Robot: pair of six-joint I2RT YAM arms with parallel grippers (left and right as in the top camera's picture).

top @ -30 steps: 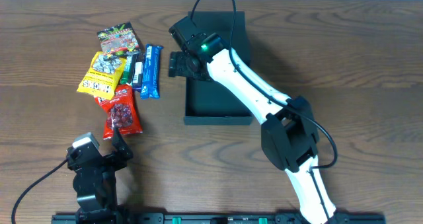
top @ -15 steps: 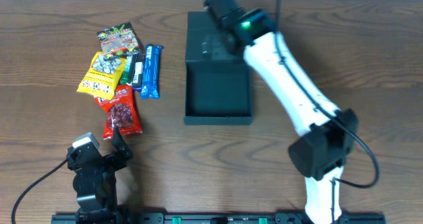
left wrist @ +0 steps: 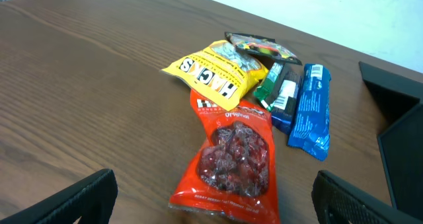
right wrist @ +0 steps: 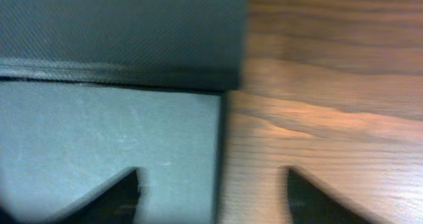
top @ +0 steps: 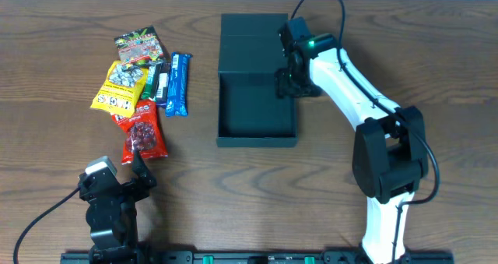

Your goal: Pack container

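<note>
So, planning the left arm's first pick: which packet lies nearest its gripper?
The red packet: it ends the pile toward the left gripper; others lie beyond.

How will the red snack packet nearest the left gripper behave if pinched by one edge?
The red packet looks like thin glossy film, so it will probably flop and may slip. Its visibly lumpy contents will likely slide to the low end. It touches the yellow packet, which may drag along.
</note>
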